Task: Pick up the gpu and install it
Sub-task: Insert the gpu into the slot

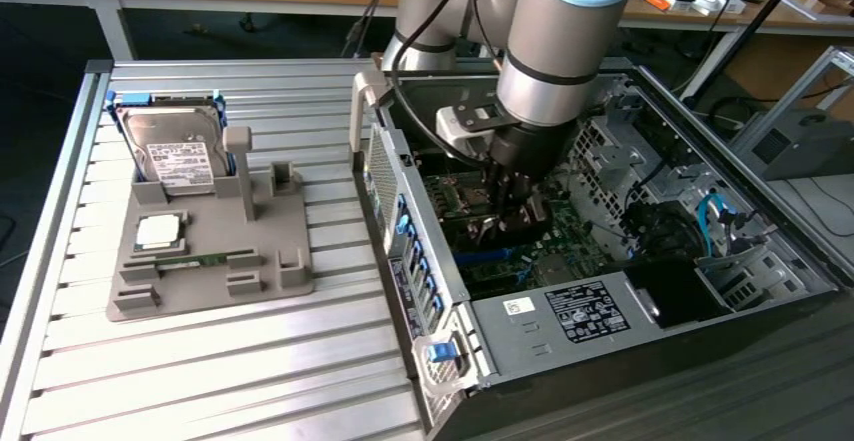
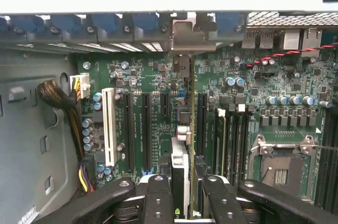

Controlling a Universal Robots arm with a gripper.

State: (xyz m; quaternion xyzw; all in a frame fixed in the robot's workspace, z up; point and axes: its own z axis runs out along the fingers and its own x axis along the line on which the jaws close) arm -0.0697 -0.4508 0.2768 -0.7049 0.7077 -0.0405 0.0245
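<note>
While the gpu (image 2: 182, 145) stands on edge between the fingers (image 2: 158, 203) of the gripper (image 2: 182, 203), its metal bracket end (image 2: 193, 36) sits at the rear slot panel of the computer case (image 1: 400, 191), and its lower edge lies along a motherboard (image 2: 158, 86) expansion slot. The gripper is clamped on the gpu, one finger on each face of the card. Judged from this, pickup is done and the card is inside the case, over or in its slot; whether it is fully seated cannot be told. Release is not yet done. In the exterior view the arm (image 1: 561, 51) reaches down into the open case. On the exterior view's left, a grey fixture (image 1: 214, 261) on the bench (image 1: 200, 381) carries a hard drive (image 1: 180, 151) and a memory stick (image 1: 200, 259).
</note>
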